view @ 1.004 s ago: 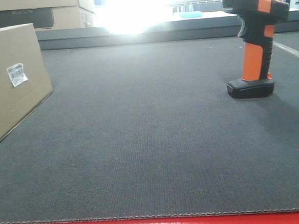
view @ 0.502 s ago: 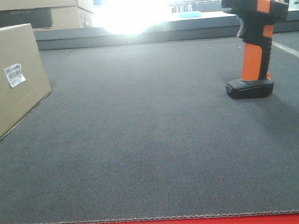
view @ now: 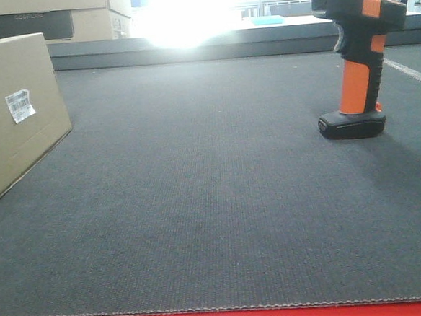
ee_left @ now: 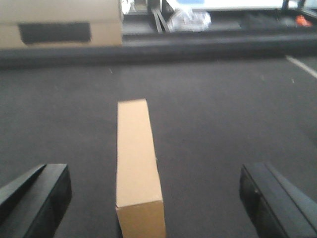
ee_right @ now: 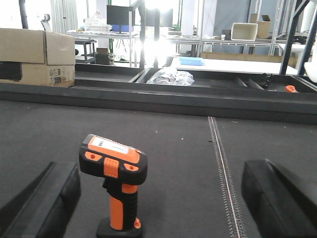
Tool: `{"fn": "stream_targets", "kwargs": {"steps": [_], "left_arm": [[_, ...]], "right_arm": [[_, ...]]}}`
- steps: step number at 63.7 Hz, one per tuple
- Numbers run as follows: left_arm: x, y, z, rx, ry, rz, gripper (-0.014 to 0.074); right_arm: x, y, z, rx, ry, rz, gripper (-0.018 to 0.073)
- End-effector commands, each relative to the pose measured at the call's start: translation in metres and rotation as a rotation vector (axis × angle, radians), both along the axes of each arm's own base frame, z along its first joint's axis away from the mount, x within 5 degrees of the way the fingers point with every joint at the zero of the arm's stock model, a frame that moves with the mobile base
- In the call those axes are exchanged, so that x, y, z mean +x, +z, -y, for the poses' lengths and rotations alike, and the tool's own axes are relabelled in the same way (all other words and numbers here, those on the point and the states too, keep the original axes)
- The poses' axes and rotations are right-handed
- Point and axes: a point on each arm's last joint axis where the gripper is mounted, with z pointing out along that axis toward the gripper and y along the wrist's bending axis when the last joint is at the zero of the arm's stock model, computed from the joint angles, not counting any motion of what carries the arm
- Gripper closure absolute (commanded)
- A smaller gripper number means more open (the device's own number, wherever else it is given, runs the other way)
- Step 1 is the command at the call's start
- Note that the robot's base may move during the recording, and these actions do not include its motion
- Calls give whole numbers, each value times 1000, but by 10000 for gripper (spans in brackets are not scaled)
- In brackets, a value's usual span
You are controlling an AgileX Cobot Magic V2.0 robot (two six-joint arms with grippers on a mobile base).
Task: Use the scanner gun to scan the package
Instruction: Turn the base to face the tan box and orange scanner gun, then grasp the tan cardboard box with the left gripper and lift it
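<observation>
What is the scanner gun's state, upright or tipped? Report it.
Upright. The scanner gun stands on its flat black foot on the dark mat, orange handle rising vertically, head on top.

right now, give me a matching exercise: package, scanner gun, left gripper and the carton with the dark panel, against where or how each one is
1 package
2 scanner gun
3 left gripper
4 dark-panel carton

a upright, right side of the mat
b open, holding nothing
c beyond the mat, far left
d on the mat, left side

Pairs: 1-d, 2-a, 3-b, 4-c
</observation>
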Motion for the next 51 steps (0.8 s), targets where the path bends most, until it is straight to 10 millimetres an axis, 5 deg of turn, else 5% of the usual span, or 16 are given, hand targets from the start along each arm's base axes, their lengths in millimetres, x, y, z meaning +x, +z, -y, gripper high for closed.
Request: {"fn": "stream_targets", "kwargs": {"steps": [1,25,40,51], "left_arm": [[20,10,4,-3,-15,-103,-3],[135,42,15,25,20,-538,-3],[209,16,5,30,80,-704,-3],[242,-19,5,46,88,-802,-3]], "right_arm": [[0,3,-1,-5,13,15,0],[0,3,-5,-4,59,15,0],[0,2,-5,-3,60,1,0],[0,1,-6,-3,71,-7,0]]}}
